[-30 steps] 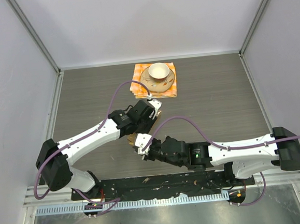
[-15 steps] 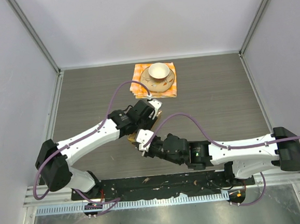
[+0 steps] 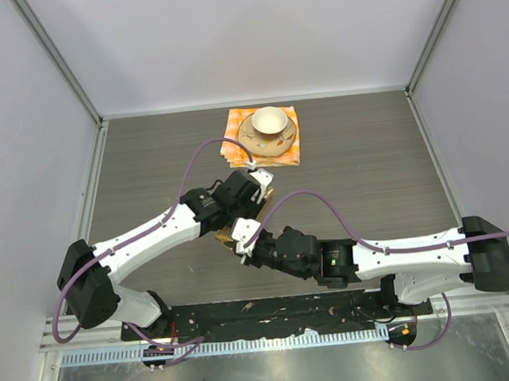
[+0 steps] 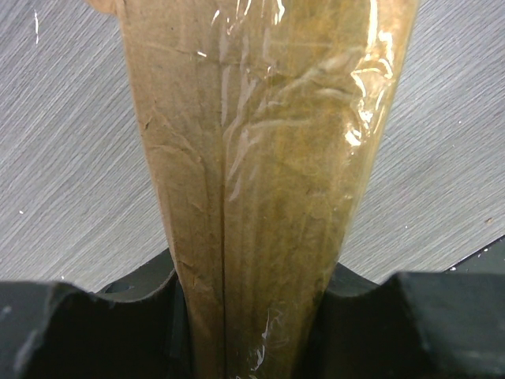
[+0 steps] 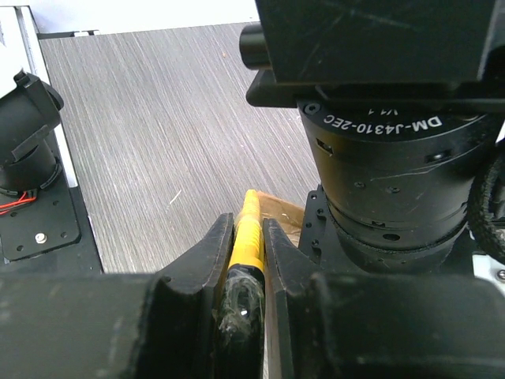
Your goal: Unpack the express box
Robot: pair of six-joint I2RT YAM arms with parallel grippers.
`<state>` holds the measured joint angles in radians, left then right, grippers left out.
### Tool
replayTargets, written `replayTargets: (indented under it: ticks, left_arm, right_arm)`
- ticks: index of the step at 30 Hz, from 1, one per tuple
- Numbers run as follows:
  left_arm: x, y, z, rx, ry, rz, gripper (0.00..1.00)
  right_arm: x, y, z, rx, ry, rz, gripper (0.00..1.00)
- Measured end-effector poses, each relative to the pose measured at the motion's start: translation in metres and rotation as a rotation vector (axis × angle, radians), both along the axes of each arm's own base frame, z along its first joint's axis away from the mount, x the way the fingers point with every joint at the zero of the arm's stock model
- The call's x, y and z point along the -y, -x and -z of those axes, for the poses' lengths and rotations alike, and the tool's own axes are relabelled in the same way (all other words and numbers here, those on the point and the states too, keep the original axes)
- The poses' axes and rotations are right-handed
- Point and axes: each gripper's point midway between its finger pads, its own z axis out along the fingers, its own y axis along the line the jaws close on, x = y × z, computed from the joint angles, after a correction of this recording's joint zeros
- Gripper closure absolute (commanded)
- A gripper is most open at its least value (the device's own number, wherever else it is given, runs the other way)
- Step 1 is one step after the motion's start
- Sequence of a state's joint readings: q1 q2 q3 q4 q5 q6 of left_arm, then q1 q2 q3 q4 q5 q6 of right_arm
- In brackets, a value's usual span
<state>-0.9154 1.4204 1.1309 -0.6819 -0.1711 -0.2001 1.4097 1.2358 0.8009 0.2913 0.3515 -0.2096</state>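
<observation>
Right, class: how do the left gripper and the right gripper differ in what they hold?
The left gripper clamps a broad, taped brown cardboard box; the right gripper pinches a slim yellow tool. The left gripper's jaws stand about a third open; the right gripper's nearly meet. Both are shut on something.

We record bright, even overhead light and only faint, soft shadows on the grey wood-grain table top (image 3: 367, 164), white glare on the clear plastic tape (image 4: 367, 103) over the brown cardboard box (image 4: 189, 197), and soft focus along both wrist views' lower edges.
</observation>
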Motion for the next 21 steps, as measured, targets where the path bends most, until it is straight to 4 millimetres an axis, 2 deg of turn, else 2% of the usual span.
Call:
replayTargets:
  ticks: [21]
  left_arm:
    - [-0.0005,0.0005,-0.0003,0.003,0.004,0.0,1.0]
  right_arm:
    - [-0.0037,0.0059,-0.0016,-0.01,-0.006,-0.034,0.99]
